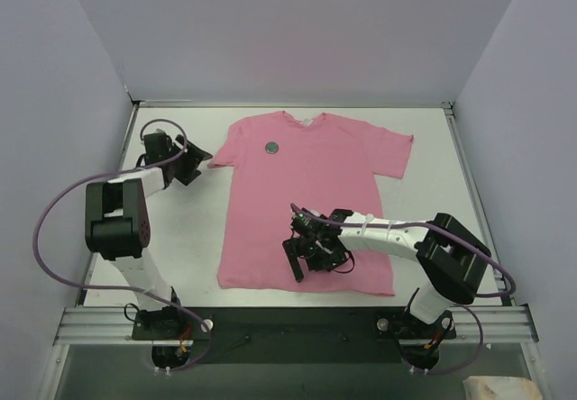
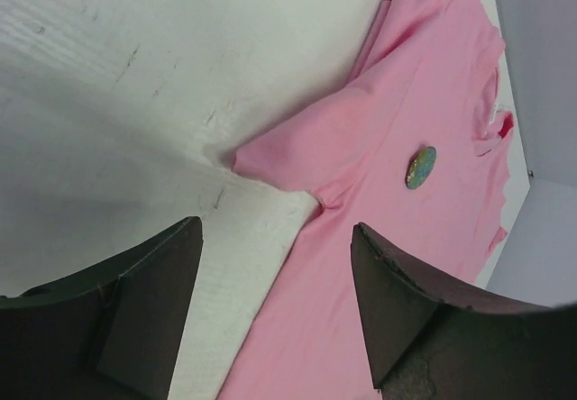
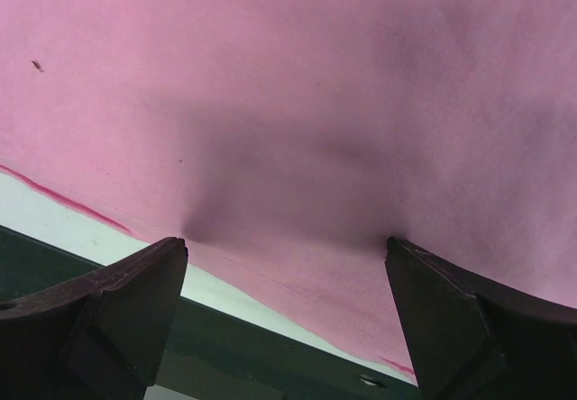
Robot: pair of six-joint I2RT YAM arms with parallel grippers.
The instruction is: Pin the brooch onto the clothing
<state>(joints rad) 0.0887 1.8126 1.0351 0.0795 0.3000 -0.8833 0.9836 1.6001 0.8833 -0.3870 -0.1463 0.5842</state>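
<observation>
Where one sleeve of the shirt [image 1: 306, 211] points toward the left edge of the counter [image 1: 180, 238], the left gripper [image 1: 187, 164] hangs spread and empty. The brooch [image 1: 271, 147], a small round dark-green disc, lies on the soft, flat pink chest toward the far edge. Over the hem by the near edge, the right gripper [image 1: 296, 263] is spread too, holding nothing.

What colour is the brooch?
Mottled green-teal; the brooch shows best in the left wrist view.

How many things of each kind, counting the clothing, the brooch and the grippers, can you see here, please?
Pink T-shirt: 1
Brooch: 1
Grippers: 2, the left gripper and the right gripper
Total: 4
</observation>
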